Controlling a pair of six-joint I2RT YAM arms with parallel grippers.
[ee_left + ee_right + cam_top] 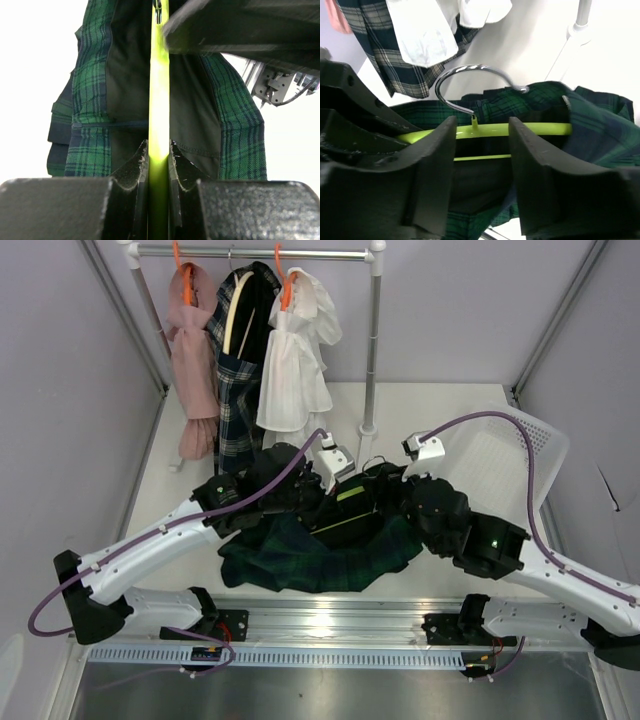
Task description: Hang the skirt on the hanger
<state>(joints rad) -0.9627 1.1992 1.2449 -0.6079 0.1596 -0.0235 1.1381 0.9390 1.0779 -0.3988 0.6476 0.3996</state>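
In the top view the skirt [320, 558] lies heaped at the middle of the table [450, 405]. Its hem spills toward 6 o'clock, close to the metal rail [330, 618] at the near edge, and both arms meet over its 12 o'clock side. Bare tabletop runs at 9 o'clock to the left wall and at 1 o'clock beyond the wrists. At 3 o'clock a white perforated basket [500, 455] stands near the right arm. At 12 o'clock the rack post [372, 350], the checked garment [238, 370] and the white ruffled garment [295, 360] close off the far side. From above, a short lime streak of the hanger [350, 493], a thin lime bar below it and the chrome hook show, between the wrists on top of the skirt. The left wrist view adds that the left gripper [159, 150] is pinched tight on the hanger's thin bar, seen edge-on, with tartan on both sides of it. The right wrist view shows the right gripper [482, 126] with its jaws apart. Its fingers straddle the base of the chrome hook [465, 80], the bar crosses the gap, and the skirt's cloth lies behind.
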